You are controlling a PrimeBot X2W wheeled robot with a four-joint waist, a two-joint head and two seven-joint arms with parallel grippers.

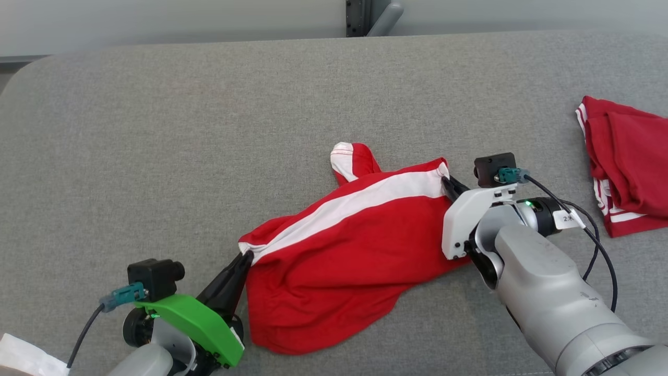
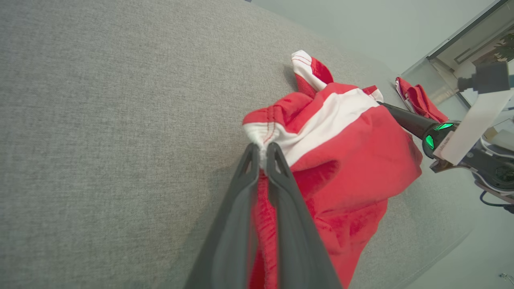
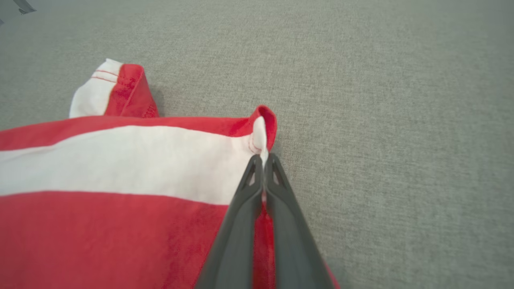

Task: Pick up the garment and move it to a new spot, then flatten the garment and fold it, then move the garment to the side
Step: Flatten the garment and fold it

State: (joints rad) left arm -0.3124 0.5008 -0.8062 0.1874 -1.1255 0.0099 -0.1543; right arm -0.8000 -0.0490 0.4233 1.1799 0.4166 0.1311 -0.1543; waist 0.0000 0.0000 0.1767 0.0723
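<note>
The garment (image 1: 344, 245) is red with a wide white stripe and lies crumpled in the middle of the grey table (image 1: 209, 130). My left gripper (image 1: 245, 257) is shut on its near left corner, where the white band ends. In the left wrist view the garment (image 2: 341, 160) bunches up beyond the pinching left gripper (image 2: 262, 149). My right gripper (image 1: 446, 181) is shut on the far right corner of the white stripe. The right wrist view has the garment (image 3: 100, 192) spread to the left, its hem pinched in the right gripper (image 3: 263, 159).
A second red and white garment (image 1: 626, 162) lies folded at the table's right edge, also seen in the left wrist view as a small red bundle (image 2: 419, 102). A white cloth scrap (image 1: 26, 357) peeks in at the lower left. Bare grey table stretches far and left.
</note>
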